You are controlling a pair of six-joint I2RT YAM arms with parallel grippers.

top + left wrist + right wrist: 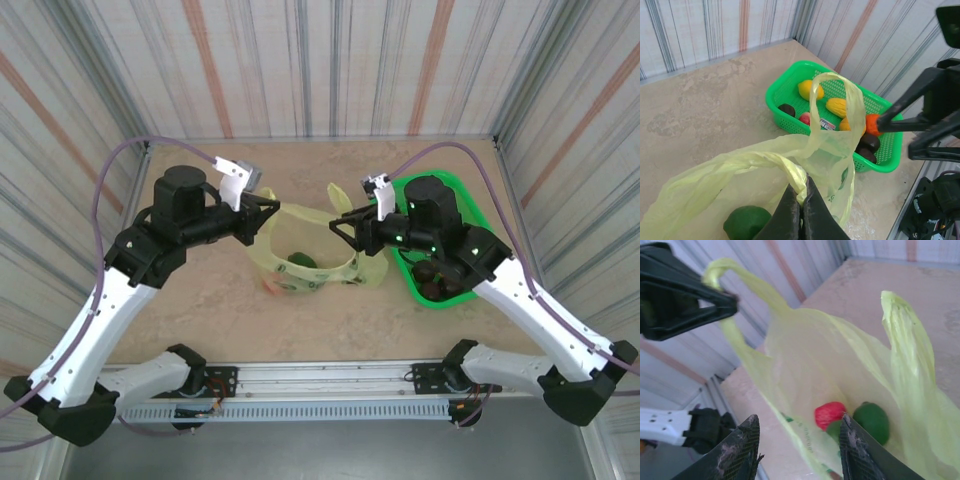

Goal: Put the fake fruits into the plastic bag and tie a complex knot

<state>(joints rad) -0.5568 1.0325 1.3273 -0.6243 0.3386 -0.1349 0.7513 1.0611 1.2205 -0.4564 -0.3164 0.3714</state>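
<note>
The yellow-green plastic bag [300, 252] lies mid-table with its mouth held up. My left gripper [272, 207] is shut on one twisted handle [790, 172], the pinch plain in the left wrist view [802, 197]. The other handle [832, 85] stands up in a free loop. My right gripper [336, 222] hovers at the bag's right rim, open [799, 440], with nothing clamped between its fingers. Inside the bag lie a red fruit [829, 414] and a green fruit [871, 421]. More fake fruits, a yellow one [810, 90], an orange one [871, 124] and dark ones [869, 142], sit in the basket.
The rigid green basket [455, 182] stands right of the bag, under the right arm. Striped walls close in the table at the back and sides. Bare tabletop [200, 300] lies to the left of and in front of the bag.
</note>
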